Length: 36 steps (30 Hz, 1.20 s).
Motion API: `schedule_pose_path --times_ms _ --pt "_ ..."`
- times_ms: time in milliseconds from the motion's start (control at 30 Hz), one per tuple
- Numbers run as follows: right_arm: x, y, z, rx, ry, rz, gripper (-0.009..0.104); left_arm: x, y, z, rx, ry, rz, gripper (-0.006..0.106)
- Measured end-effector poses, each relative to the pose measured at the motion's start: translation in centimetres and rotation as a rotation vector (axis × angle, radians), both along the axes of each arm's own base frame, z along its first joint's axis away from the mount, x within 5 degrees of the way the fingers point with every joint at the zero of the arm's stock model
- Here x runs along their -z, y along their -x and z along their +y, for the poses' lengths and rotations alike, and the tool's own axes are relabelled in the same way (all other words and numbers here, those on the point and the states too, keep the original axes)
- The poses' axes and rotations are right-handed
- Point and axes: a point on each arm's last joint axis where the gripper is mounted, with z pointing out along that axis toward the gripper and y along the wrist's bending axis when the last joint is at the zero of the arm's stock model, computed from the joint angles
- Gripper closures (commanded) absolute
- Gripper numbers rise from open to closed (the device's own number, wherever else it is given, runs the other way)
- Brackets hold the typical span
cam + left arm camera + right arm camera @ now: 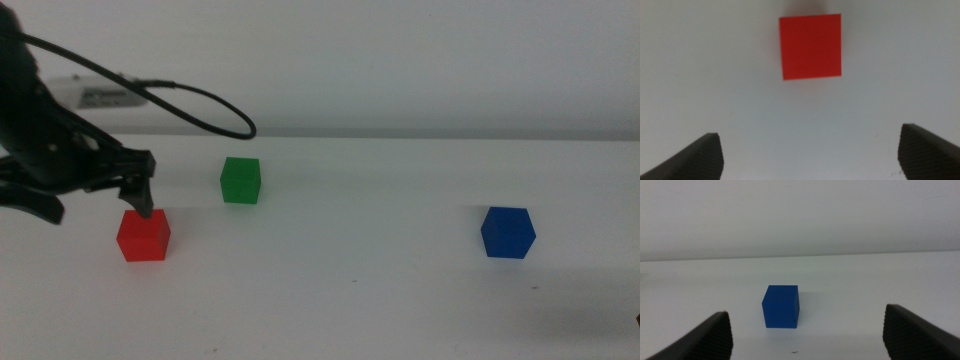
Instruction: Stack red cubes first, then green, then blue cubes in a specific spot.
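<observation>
The red cube (143,235) rests on the white table at the left. My left gripper (128,196) hovers above and in front of it, open, with nothing held. From the left wrist the red cube (810,46) lies ahead of the spread jaws, and the left gripper (810,157) is clear of it. The green cube (240,180) stands farther back, right of the red one. At the right sits the blue cube (507,232). In the right wrist view the blue cube (780,306) is ahead of the open right gripper (807,335), apart from it.
A black cable (190,100) loops from the left arm over the table's back edge. A pale wall rises behind the table (350,300). The right arm is out of the middle view.
</observation>
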Motion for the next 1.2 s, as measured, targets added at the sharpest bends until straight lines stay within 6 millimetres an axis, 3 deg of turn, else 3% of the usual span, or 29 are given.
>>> schedule_pose_path --times_ms 267,1200 --pt "0.0 0.0 0.0 0.0 0.0 0.0 0.015 3.4 -1.9 -0.1 -0.009 -0.002 0.035 0.007" --pt "0.0 0.0 0.0 0.0 0.0 0.0 0.015 7.6 -4.9 -1.2 -0.006 -0.032 0.055 0.007"
